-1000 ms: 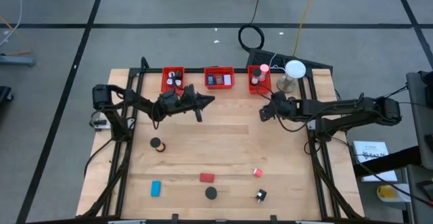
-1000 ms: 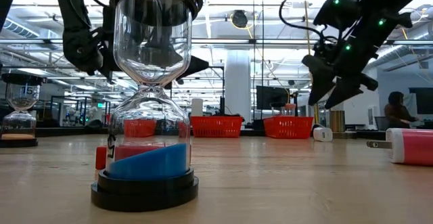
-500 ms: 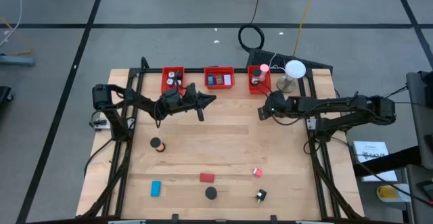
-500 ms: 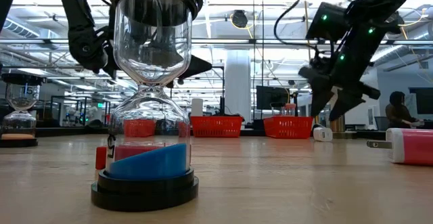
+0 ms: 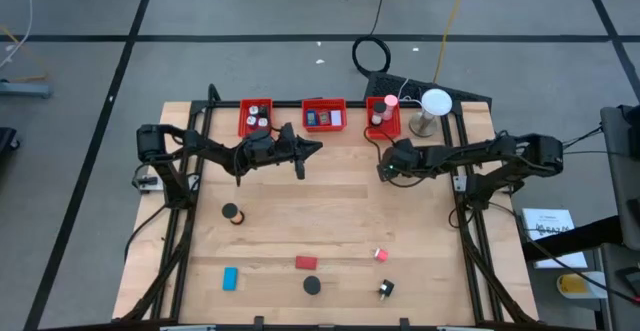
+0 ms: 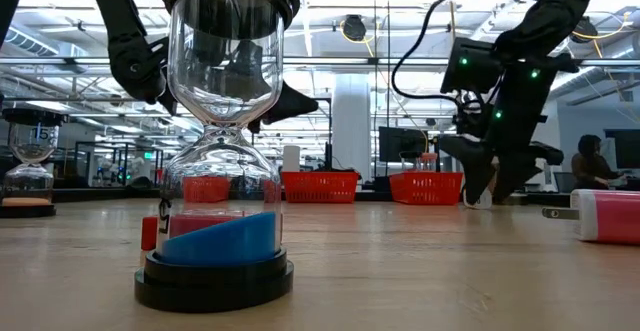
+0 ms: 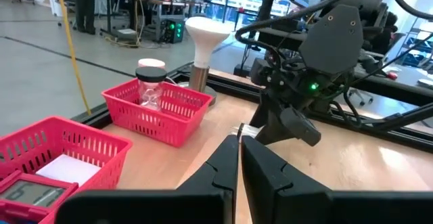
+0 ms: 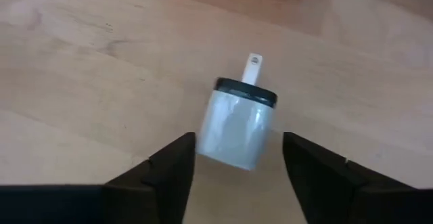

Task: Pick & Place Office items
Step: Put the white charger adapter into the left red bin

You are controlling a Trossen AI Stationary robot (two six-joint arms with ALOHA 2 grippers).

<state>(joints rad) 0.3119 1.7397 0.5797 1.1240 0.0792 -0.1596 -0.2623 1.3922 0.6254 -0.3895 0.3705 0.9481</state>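
Plug [image 8: 238, 130], a small white adapter with a dark collar and a prong sticking out, lies flat on the table [image 5: 340, 221] straight ahead of the right gripper [image 8: 237, 173], which has both fingers spread wide either side of it. That spread looks like the set-up for a grasp: the body sits centred in the gap, so a drop and a squeeze should catch its flat sides. In the high view the plug is hidden under the right gripper [image 5: 385, 168], which hangs just in front of the right bin [image 5: 382, 117]; the left bin, holding similar white pieces, is likely where the plug is bound.

Other items wait farther out on the table: a black disc [image 5: 230, 212] on the left, a blue block [image 5: 230, 278], a red block [image 5: 305, 263], another black disc [image 5: 312, 285], a pink bit [image 5: 381, 255] and a black-and-white clip [image 5: 386, 289] along the near side. They are well apart from one another, which leaves room for single grasps.

The left gripper [image 5: 300, 154] hovers in front of the middle bin [image 5: 324, 115], fingers pressed together and holding nothing, seemingly parked out of the right arm's way. The left bin [image 5: 256, 117] already holds a few pieces. A lamp [image 5: 434, 104] stands beside the right bin.
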